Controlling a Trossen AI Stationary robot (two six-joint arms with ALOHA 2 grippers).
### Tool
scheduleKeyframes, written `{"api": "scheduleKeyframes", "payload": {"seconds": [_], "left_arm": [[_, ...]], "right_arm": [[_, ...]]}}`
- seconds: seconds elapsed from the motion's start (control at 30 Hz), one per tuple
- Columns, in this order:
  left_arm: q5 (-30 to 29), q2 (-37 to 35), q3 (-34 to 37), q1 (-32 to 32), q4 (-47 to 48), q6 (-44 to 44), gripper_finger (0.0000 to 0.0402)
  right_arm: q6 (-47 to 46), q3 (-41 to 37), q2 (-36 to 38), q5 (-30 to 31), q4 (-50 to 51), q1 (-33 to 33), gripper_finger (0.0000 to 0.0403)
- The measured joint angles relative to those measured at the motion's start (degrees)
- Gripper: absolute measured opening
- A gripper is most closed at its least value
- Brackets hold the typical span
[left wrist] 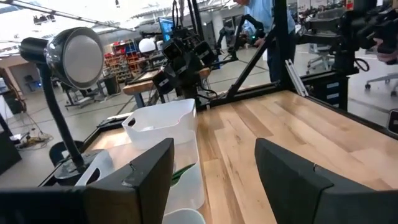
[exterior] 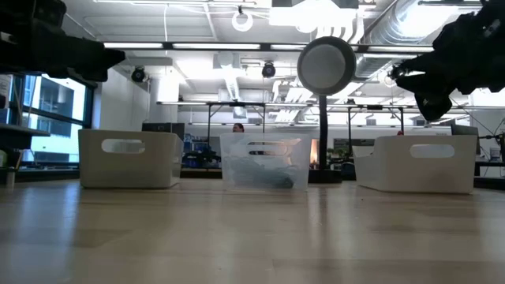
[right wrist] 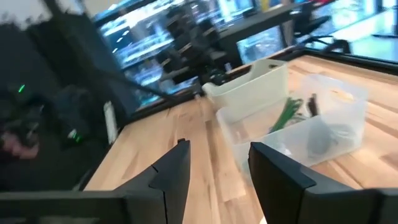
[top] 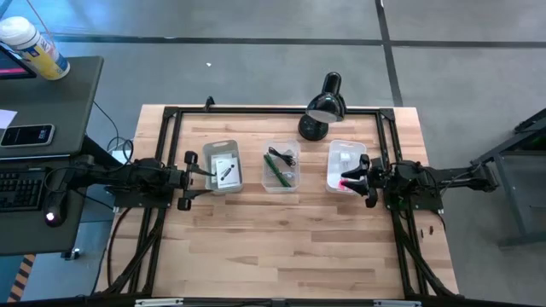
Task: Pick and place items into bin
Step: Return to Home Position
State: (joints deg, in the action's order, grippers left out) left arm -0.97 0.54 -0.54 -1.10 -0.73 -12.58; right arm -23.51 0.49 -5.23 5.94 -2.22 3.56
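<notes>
Three bins stand in a row on the table: a white left bin [top: 223, 166] holding a white card with a black part [top: 226, 171], a clear middle bin [top: 280, 167] holding a green stick [top: 276, 169] and a black cable [top: 282, 155], and a white right bin [top: 345, 164] with a pink piece [top: 345, 182] at its near right edge. My left gripper [top: 189, 180] hangs open just left of the left bin. My right gripper [top: 365, 181] is open at the right bin's right side. In the low view it is raised above that bin [exterior: 422, 79].
A black desk lamp [top: 322, 107] stands behind the middle and right bins. A black frame [top: 273, 111] runs along the table's far and side edges. Bare wood [top: 281, 239] stretches in front of the bins. A desk with a keyboard and phone lies off the table's left.
</notes>
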Motion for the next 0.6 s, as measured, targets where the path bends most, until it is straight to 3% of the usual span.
{"api": "scheduleKeyframes", "payload": {"seconds": [0.1, 0.33, 0.6], "left_arm": [[0.9, 0.0, 0.0, 0.0, 0.0, 0.7, 0.0211], [1.4, 0.0, 0.0, 0.0, 0.0, 2.6, 0.0211], [1.4, 0.0, 0.0, 0.0, 0.0, 2.5, 0.0211]], "right_arm": [[3.4, 0.0, 0.0, -2.0, -0.1, 0.5, 0.0154], [9.5, 0.0, 0.0, -0.5, 0.0, 0.7, 0.0151], [10.1, 0.0, 0.0, -0.5, 0.2, 0.7, 0.0158]]}}
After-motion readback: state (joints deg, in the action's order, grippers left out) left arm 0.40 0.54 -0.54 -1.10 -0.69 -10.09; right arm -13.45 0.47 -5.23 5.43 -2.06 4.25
